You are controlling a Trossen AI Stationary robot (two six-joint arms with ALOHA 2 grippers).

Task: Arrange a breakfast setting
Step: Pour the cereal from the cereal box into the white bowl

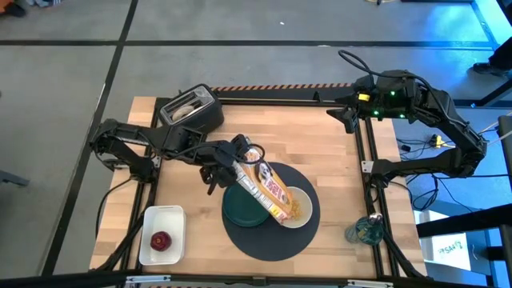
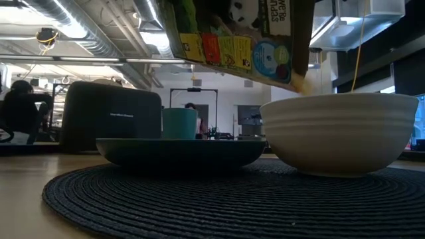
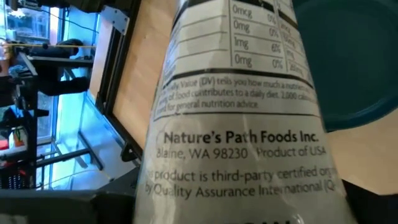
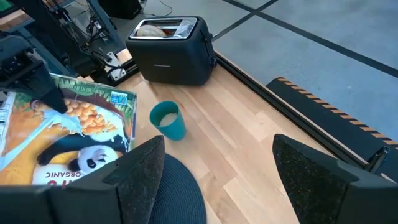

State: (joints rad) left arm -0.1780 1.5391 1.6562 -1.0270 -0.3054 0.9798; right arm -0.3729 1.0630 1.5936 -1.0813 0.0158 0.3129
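Note:
My left gripper (image 1: 227, 165) is shut on a yellow cereal box (image 1: 264, 189), tilted with its lower end over the white bowl (image 1: 299, 206). The bowl and a teal plate (image 1: 242, 210) rest on the dark round mat (image 1: 268, 240). In the low view the box (image 2: 232, 36) hangs above the plate (image 2: 179, 151) and the bowl (image 2: 339, 133). Yellowish cereal (image 1: 294, 211) shows in the bowl. The green cup (image 4: 168, 120) stands on the table beyond the mat. A red fruit (image 1: 162, 240) lies in the white tray (image 1: 152, 220). My right gripper (image 4: 217, 180) is open and empty at the far right (image 1: 346, 114). The spoon is in the glass at the table's right edge. My left gripper holds the cereal box by its raised end (image 1: 240, 166), coming from the table's left side. The box shows between the fingers in the left wrist view, where its printed side panel (image 3: 236, 143) fills the picture. The box is lifted clear and slants down toward the bowl.
The black toaster (image 1: 190, 110) stands at the far left with a bagel (image 4: 163, 27) in its slot. A glass object (image 1: 364, 232) sits at the table's right edge. Bare wood (image 1: 320, 148) lies between the mat and the right arm.

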